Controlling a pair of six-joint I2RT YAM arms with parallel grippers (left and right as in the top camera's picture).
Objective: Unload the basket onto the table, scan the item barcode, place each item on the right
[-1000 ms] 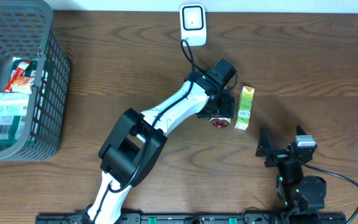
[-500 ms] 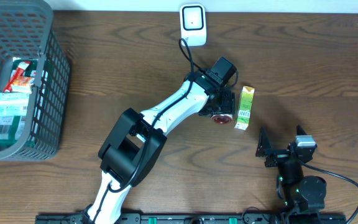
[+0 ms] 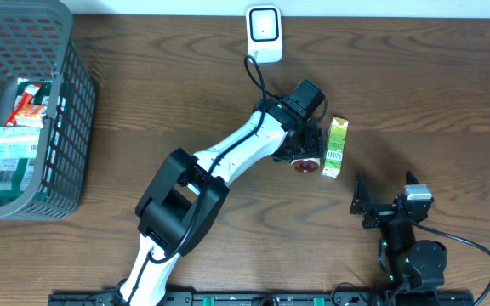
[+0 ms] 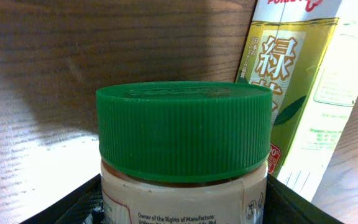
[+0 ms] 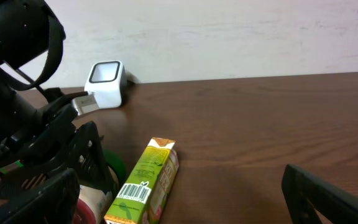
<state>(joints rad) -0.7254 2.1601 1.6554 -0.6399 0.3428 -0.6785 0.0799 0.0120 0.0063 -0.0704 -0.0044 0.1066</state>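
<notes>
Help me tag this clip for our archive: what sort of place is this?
Probably a mock shop checkout on a wooden table: a white box-shaped barcode scanner at the far edge, a grey plastic mesh basket of packaged groceries, and a green tea carton.

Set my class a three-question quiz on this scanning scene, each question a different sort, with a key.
1. True or false: the tea carton stands upright.
2. What does the left gripper grip? A) the tea carton B) the green-lidded jar C) nothing
3. Fill in: the right gripper is ___.
Key: 1 false, it lies flat on the table; 2 B; 3 open.
</notes>
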